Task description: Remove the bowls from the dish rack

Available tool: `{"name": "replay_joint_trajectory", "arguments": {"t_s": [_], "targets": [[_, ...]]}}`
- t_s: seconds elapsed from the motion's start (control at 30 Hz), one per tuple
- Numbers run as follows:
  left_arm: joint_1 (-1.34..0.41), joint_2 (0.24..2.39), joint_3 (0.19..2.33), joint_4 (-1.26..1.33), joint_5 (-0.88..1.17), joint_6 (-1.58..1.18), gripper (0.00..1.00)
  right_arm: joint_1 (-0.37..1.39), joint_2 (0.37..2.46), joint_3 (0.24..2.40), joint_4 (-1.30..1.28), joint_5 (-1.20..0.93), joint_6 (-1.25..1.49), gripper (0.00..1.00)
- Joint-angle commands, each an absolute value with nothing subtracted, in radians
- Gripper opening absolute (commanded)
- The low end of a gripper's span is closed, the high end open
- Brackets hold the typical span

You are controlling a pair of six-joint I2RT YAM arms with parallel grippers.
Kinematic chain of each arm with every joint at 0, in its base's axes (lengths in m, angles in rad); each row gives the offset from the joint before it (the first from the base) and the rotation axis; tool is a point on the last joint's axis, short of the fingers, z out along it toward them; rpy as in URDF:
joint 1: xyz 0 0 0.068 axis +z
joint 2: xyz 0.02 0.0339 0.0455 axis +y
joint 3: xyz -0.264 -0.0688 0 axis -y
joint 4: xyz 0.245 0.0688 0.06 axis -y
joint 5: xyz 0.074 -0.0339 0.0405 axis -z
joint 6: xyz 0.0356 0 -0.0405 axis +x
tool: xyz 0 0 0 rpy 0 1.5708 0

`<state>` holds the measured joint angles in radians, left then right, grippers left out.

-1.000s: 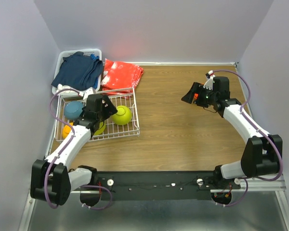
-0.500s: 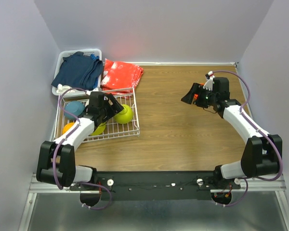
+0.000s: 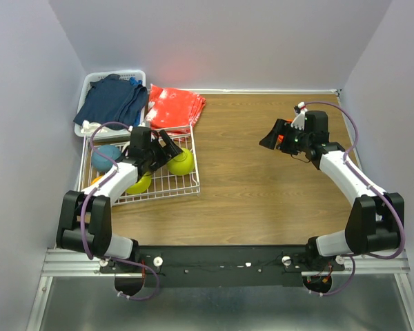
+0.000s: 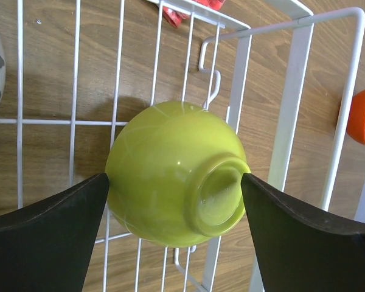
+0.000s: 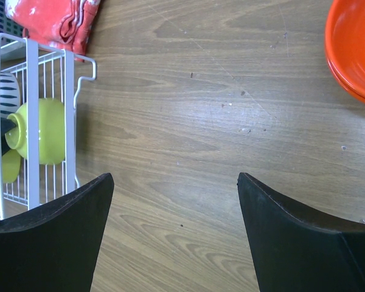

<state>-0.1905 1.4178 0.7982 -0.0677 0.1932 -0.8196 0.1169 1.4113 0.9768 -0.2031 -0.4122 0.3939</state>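
**Left arm set to grip a green bowl in the rack**

Top view: the rack (image 3: pixel 193 181) sits at 9 o'clock on the table (image 3: pixel 262 193). The left gripper (image 3: pixel 167 143) reaches into its 2 o'clock corner, at a green bowl (image 3: pixel 182 161). A second green bowl (image 3: pixel 139 184) and a blue bowl (image 3: pixel 105 156) also lie in the rack. The right gripper (image 3: pixel 270 136) hangs over the table at 2 o'clock, well apart from the rack.

Left wrist: the green bowl (image 4: pixel 164 182) lies on its side on the rack wires (image 4: pixel 292 109), foot toward 4 o'clock. The left gripper (image 4: pixel 175 179) has its jaws spread wide, one finger at the bowl's 9 o'clock flank and one at its 3 o'clock. I cannot tell whether the pads press yet.

Right wrist: the right gripper (image 5: pixel 175 182) has its jaws spread over bare wood and holds nothing. Orange bowls (image 5: pixel 356 48) sit stacked at 2 o'clock, out of the rack (image 5: pixel 67 121).

The step in hand looks like grasping this bowl. The next move calls for closing firmly on a round, glossy shape that could slip, then lifting it clear of the rack's low side.
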Motion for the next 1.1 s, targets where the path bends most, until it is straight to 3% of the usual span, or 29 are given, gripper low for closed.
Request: {"name": "replay_joint_trajectory", "arguments": {"t_s": [0.0,0.7,1.07], "targets": [[-0.186,1.422,0.776,-0.055,0.213,-0.830,0.99,0.121,1.402,0.969,-0.189,-0.428,0.399,0.90],[-0.187,1.529,0.830,-0.193,0.219,-0.755,0.99,0.123,1.416,0.965,-0.175,-0.446,0.400,0.90],[-0.170,1.421,0.775,-0.040,0.308,-0.767,0.99,0.123,1.424,0.971,-0.178,-0.454,0.396,0.90]]}}
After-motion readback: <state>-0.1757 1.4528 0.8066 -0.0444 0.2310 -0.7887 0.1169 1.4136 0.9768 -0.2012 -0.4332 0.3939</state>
